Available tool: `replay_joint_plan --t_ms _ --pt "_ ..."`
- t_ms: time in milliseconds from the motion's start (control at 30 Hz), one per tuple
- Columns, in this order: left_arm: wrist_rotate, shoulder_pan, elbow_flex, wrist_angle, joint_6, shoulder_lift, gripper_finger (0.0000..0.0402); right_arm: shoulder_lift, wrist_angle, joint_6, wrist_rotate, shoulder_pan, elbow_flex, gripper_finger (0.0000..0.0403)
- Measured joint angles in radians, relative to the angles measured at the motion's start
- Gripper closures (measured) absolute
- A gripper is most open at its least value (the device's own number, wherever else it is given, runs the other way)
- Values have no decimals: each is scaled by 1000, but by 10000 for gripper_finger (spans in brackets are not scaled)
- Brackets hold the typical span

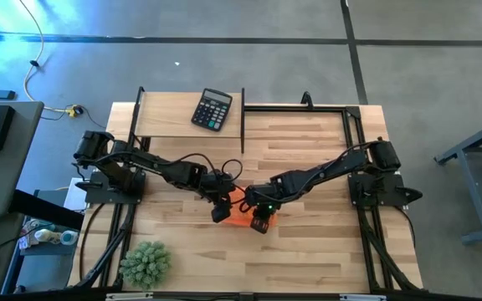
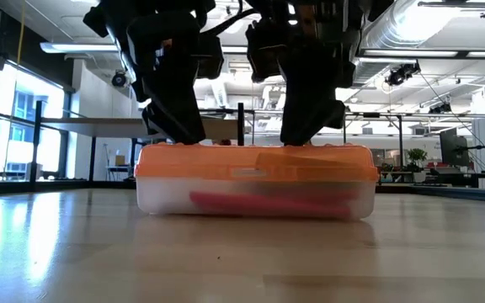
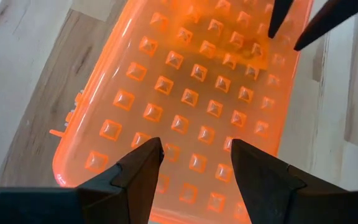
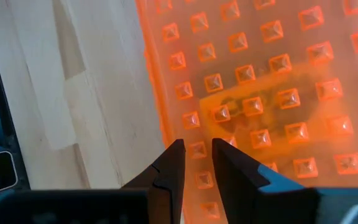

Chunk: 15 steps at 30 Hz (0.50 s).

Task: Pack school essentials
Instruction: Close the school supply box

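Observation:
A clear plastic box with an orange studded lid [image 2: 251, 164] stands on the table's middle [image 1: 239, 217], lid up. Through its wall I see a long pink-red thing [image 2: 259, 202]. A yellowish shape [image 4: 260, 106] shows under the lid. The other stationery items are hidden or out of view. My left gripper [image 3: 197, 155] is open over the lid's left part [image 2: 175, 126]. My right gripper [image 4: 197, 152] is over the lid's right part [image 2: 310, 126], its fingers all but shut with a narrow slit between them. My left gripper comes from above, pointing down, with its open fingertips [image 3: 151, 152] on the lid's studded top [image 3: 191, 127] near the box's left end. The box stays flat on the table. My right gripper comes from above with its nearly shut fingertips [image 4: 176, 155] on the lid's top [image 4: 197, 124], close to one long edge near the right end.
A black calculator [image 1: 212, 109] lies on a raised wooden shelf [image 1: 170, 117] at the far left. A spiky green plant [image 1: 146, 263] stands at the near left corner. Bare wood lies right of and in front of the box [image 1: 325, 251].

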Motion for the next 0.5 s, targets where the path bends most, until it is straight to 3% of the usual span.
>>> replay_joint_plan --t_ms 500 --pt "37 1 41 -50 40 2 211 -13 -26 -3 26 1 -2 325"
